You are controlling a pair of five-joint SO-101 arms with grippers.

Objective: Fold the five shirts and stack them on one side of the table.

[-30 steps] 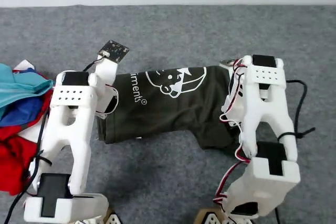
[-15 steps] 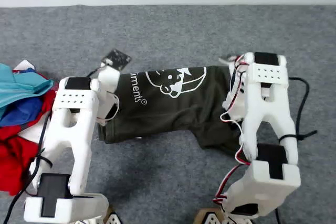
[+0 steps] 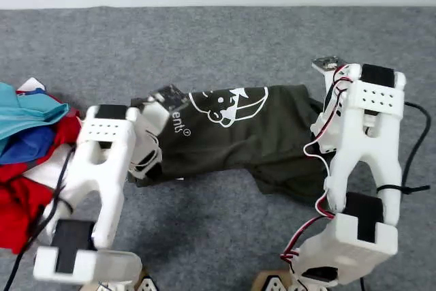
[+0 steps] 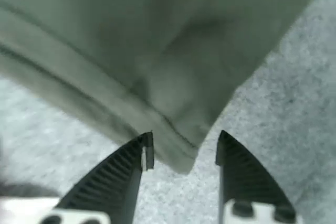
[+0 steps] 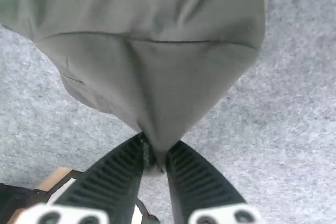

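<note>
A dark green shirt [image 3: 231, 134] with a white print lies partly folded on the grey table mat [image 3: 204, 39], between the two arms. My left gripper [image 4: 185, 145] is open at the shirt's left end. The hem corner of the green shirt [image 4: 173, 77] lies between its ribbed fingers [image 4: 131, 161], just above the mat. At the shirt's right end my right gripper [image 5: 157, 156] is shut on a bunched fold of the green shirt [image 5: 152, 66], and the cloth hangs in a pinched point from it.
A loose pile of other shirts [image 3: 27, 141] in teal, blue, red and white sits at the left edge of the table. Bare grey mat stretches behind the green shirt and in front of it between the arm bases.
The right arm has shifted right, drawing the shirt's right end with it. The left arm has swung right and tilted over the shirt's left edge.
</note>
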